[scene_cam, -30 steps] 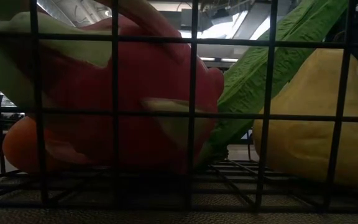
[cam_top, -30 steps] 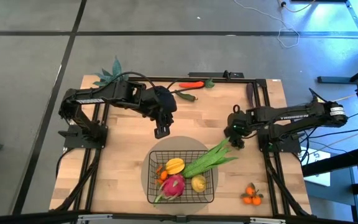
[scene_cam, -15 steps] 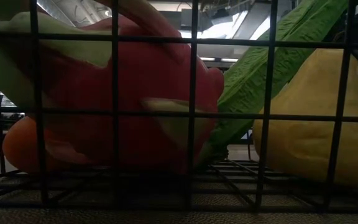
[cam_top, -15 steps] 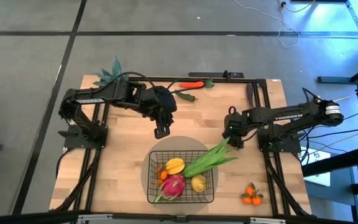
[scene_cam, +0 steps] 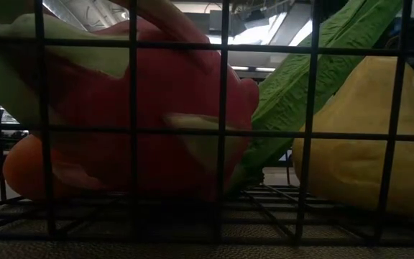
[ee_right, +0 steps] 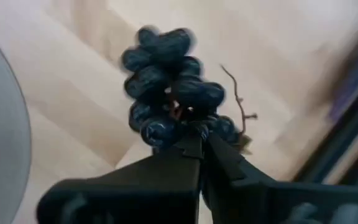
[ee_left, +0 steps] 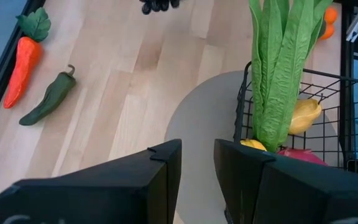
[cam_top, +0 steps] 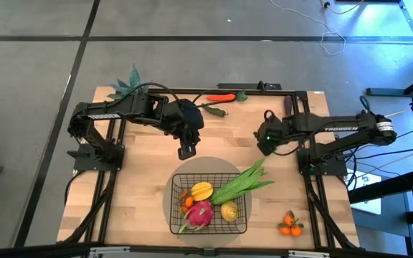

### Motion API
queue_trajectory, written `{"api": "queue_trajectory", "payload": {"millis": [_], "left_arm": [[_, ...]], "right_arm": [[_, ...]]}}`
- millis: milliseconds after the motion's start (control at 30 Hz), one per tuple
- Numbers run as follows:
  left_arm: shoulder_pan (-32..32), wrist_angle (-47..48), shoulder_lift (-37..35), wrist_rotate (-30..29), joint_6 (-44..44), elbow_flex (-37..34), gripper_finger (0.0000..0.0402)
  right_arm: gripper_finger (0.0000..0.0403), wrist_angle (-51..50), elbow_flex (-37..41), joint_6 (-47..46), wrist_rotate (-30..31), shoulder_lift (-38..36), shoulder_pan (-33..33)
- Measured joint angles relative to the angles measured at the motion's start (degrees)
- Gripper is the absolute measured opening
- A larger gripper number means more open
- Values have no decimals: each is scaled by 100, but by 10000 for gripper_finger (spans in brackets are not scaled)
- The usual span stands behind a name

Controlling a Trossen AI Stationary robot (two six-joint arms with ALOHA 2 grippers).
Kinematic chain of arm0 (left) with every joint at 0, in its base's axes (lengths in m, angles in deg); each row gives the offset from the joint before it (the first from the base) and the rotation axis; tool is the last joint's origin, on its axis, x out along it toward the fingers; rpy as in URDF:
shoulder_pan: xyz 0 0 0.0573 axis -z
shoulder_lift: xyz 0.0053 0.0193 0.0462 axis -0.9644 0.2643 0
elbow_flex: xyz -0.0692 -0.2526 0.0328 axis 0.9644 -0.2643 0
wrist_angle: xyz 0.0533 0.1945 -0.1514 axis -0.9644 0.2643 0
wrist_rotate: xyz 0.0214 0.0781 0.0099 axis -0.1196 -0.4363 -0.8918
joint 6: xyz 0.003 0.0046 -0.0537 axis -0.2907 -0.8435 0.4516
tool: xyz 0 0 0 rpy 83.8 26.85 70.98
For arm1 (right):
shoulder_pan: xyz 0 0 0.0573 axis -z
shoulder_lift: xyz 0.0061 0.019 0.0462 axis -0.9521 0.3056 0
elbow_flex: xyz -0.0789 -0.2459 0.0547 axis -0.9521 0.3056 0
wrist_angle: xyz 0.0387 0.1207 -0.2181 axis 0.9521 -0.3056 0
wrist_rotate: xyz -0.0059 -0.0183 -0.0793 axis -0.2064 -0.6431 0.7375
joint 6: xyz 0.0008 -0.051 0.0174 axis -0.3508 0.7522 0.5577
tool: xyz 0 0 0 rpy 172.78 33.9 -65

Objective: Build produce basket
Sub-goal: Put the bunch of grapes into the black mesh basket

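Black wire mesh is what you should find first: the basket [cam_top: 241, 228] sits on a grey round mat [cam_top: 176, 188] near the front edge of the wooden table [cam_top: 145, 186]. Inside it you have a pink dragon fruit [cam_top: 200, 213], a yellow star fruit, a yellow pear-like fruit [cam_top: 229, 211] and something orange [cam_top: 186, 198] at the left side. Your long green leafy stalks [cam_top: 242, 183] lie with their base in the basket and their tips sticking out over its far right corner.

Your right gripper [ee_right: 199, 148] is over the table's right half, beyond the stalk tips, with its fingers pinched onto a bunch of dark grapes [ee_right: 170, 87], which the right wrist view shows above bare wood.

Your left gripper [cam_top: 186, 151] hovers just beyond the basket's far edge, its fingers [ee_left: 166, 171] set narrowly apart and holding nothing.

Still outside the basket you have small oranges [cam_top: 289, 225] to its right, and a red pepper [cam_top: 220, 97] and a green pepper [cam_top: 214, 110] near the far edge.
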Motion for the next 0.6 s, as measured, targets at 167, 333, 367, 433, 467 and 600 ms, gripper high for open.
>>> {"api": "queue_trajectory", "payload": {"millis": [167,333,367,433,467,600], "left_arm": [[1,4,0,0,0,0,84],[41,7,0,-4,0,1,84],[52,7,0,-7,0,1,84],[80,9,0,-4,0,0,84],[104,11,0,-6,-2,1,84],[185,15,0,-44,0,-2,84]], "right_arm": [[0,-369,-1033,464,519,0,0],[0,-312,-1942,1069,772,0,0],[0,-290,-2099,1190,810,10,0],[0,-151,-2376,1431,818,33,-9],[0,-40,-2490,1573,803,51,-24],[0,476,-2888,2051,552,228,-169]]}}
